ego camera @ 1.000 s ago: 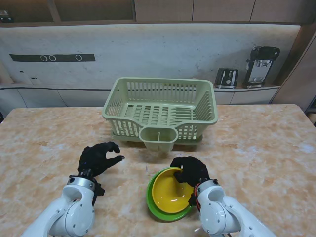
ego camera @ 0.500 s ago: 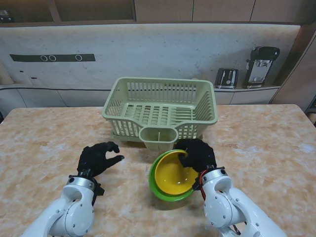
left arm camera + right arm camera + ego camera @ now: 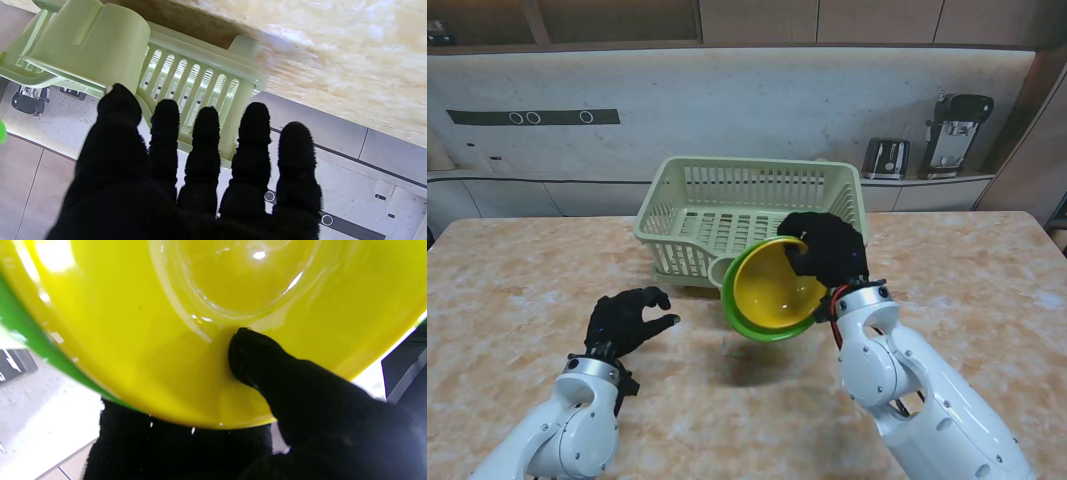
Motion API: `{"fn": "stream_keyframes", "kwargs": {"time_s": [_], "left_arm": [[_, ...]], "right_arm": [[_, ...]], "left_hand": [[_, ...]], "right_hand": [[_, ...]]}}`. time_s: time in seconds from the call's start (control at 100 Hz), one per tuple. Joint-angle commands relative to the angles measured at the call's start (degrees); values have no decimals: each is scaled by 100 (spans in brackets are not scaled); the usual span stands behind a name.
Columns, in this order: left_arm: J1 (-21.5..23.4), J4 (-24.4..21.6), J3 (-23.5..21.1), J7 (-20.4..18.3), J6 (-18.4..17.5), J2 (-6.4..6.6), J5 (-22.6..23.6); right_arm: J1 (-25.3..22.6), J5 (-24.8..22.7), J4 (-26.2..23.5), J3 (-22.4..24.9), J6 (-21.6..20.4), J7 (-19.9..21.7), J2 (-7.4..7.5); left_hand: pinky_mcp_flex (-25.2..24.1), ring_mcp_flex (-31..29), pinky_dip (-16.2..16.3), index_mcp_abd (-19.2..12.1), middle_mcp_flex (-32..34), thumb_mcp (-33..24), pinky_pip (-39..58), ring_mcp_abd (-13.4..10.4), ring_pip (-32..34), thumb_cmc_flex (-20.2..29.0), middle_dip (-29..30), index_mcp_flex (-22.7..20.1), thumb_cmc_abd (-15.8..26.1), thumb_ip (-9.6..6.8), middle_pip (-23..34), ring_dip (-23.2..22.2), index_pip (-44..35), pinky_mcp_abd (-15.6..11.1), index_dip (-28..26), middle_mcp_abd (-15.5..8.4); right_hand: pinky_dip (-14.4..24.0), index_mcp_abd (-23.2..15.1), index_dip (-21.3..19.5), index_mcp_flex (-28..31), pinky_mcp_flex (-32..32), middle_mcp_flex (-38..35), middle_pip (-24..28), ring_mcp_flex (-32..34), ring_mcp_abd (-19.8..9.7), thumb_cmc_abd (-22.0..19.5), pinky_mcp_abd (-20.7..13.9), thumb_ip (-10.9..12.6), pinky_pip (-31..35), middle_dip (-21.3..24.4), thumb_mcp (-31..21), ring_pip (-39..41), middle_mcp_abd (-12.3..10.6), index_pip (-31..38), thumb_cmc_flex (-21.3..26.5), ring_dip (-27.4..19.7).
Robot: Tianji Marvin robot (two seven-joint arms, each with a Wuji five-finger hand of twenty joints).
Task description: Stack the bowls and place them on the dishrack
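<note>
In the stand view, the stacked bowls are held off the table at the centre of the frame, in front of the near wall of the dishrack [image 3: 752, 215]. The yellow bowl [image 3: 775, 292] is nested inside the green bowl [image 3: 736, 306], and the pair is tilted so that the opening faces the lower left of the frame. The stack is gripped at its upper right rim by the right hand [image 3: 825, 250], which is clamped on both bowls: in the right wrist view the thumb [image 3: 257, 356] is pressed against the yellow bowl's [image 3: 186, 323] inner wall, while the other fingers are wrapped behind the rim. A sliver of the green bowl [image 3: 30, 336] is seen at the left edge of that view.

The left hand [image 3: 627, 320] is seen in the lower left of the stand frame, over the marble-patterned table [image 3: 517, 290]; nothing is held and its fingers are spread apart, slightly curled. In the left wrist view the fingers [image 3: 206, 140] are pointed toward the dishrack [image 3: 200, 80] and its cutlery cup [image 3: 90, 46].

A toaster [image 3: 886, 158] and a coffee machine [image 3: 955, 132] are seen on the counter at the upper right.
</note>
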State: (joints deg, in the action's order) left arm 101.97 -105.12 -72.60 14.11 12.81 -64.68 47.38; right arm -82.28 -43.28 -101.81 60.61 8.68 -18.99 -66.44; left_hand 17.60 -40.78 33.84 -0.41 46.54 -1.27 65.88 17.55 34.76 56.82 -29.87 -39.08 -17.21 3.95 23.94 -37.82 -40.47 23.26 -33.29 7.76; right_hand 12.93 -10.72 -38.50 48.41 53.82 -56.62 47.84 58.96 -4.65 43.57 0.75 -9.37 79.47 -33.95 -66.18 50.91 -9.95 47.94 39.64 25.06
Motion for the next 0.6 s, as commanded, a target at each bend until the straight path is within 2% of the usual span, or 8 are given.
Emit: {"fn": "stream_keyframes", "kwargs": {"time_s": [0.0,0.31,0.59], "left_arm": [[1,-12,18,-89,-9,-13,-22],[-19,2,27,-98,-26,-13,-38],[-16,2,24,-88,-28,-15,-40]], "right_arm": [[208,-26,-113,-5,15,3,-89],[1106,85,401,-266,199,-167,-213],[2054,164,1326,-668,229,-295,-331]], "left_hand": [[4,-93,92,-122,134,14,130,-46,74,66,-101,72,-86,-152,109,-72,-77,-87,31,-88],[2,-95,90,-116,133,15,128,-45,74,66,-101,65,-83,-153,106,-73,-85,-93,28,-96],[5,-95,92,-110,132,17,133,-46,74,64,-103,64,-82,-153,108,-74,-82,-83,30,-95]], "right_hand": [[24,-1196,-606,1118,155,-200,-47,473,-515,-811,-319,272,-8,-72,-539,246,-492,1104,897,394],[-11,-1249,-485,1139,266,-268,-217,558,-547,-796,-437,206,-222,37,-491,-50,-538,957,850,350],[-56,-1296,-421,1130,291,-258,-261,577,-579,-828,-499,148,-351,122,-449,-206,-579,924,843,289]]}}
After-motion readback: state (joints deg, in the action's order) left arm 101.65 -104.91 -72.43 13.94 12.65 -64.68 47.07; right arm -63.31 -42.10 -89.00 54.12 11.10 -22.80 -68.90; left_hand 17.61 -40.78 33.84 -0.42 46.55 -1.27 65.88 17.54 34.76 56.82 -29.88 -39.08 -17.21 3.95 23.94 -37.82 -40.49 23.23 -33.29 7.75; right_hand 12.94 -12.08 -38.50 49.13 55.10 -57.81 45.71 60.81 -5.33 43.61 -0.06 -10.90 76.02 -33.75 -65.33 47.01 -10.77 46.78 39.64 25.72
